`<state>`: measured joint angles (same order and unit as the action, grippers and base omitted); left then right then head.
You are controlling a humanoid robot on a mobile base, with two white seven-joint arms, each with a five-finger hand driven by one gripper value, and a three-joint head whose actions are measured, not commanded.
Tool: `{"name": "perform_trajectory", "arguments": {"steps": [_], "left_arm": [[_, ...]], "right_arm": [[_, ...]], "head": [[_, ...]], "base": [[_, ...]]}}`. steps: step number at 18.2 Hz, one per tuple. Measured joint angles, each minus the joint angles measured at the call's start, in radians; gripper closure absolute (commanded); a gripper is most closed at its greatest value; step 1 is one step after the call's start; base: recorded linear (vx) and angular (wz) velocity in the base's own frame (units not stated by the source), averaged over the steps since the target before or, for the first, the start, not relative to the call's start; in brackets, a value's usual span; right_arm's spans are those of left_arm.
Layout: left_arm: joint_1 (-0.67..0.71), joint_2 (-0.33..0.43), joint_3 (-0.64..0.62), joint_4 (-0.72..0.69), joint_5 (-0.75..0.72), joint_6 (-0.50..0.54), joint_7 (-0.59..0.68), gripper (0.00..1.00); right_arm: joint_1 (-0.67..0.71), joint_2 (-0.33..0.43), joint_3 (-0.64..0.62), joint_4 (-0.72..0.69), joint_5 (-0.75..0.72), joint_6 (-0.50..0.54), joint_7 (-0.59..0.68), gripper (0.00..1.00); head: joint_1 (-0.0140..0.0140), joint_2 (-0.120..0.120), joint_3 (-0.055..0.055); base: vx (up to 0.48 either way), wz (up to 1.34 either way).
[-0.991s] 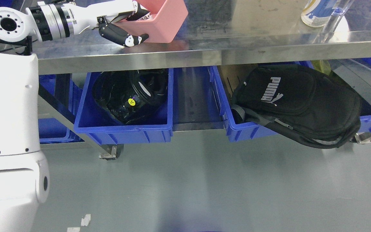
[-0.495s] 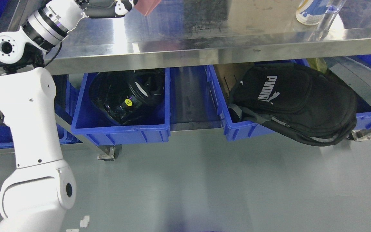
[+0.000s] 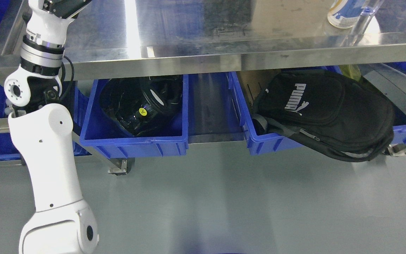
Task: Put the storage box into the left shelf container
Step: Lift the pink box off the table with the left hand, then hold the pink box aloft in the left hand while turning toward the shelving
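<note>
Bright overhead light, cool bluish cast. Strong white glare streak on the steel tabletop (image 3: 189,31) at upper left, another bright patch at its upper right corner. Deep shadow under the table; black contents of the blue bin (image 3: 136,137) lose detail. Soft reflections on the grey floor (image 3: 224,204). Sharp overall, no visible motion blur.

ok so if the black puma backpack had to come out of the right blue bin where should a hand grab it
Probably the strap hanging over the front wall of the right blue bin, approached from the open front. The steel shelf roofs the backpack, blocking a top reach, and its body looks broad and soft.
</note>
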<state>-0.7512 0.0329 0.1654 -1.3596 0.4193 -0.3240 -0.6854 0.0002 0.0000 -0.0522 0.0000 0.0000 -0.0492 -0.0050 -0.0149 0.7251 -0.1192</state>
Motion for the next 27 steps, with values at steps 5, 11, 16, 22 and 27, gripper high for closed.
{"name": "perform_trajectory", "arguments": {"steps": [5,11,16,22,27], "left_arm": [[0.195,-0.013,-0.1,-0.121,0.041,-0.151,0.236,0.97],[0.353,-0.021,-0.206,-0.207,0.058,-0.229,0.282,0.97],[0.442,-0.026,-0.244,-0.252,0.063,-0.238,0.368,0.97],[0.562,-0.029,-0.219,-0.28,0.065,-0.131,0.385,0.97],[0.606,-0.03,-0.161,-0.294,0.065,0.003,0.386,0.97]], "right_arm": [[0.0,0.0,0.0,0.0,0.0,0.0,-0.003,0.0],[0.0,0.0,0.0,0.0,0.0,0.001,0.001,0.0],[0.0,0.0,0.0,0.0,0.0,0.003,0.002,0.0],[0.0,0.0,0.0,0.0,0.0,0.001,0.003,0.0],[0.0,0.0,0.0,0.0,0.0,0.0,0.008,0.0]], "head": [[0.0,0.0,0.0],[0.0,0.0,0.0],[0.0,0.0,0.0],[0.0,0.001,0.0],[0.0,0.001,0.0]], "base": [[0.031,0.53],[0.068,1.13],[0.101,1.34],[0.194,1.34],[0.319,0.87]]}}
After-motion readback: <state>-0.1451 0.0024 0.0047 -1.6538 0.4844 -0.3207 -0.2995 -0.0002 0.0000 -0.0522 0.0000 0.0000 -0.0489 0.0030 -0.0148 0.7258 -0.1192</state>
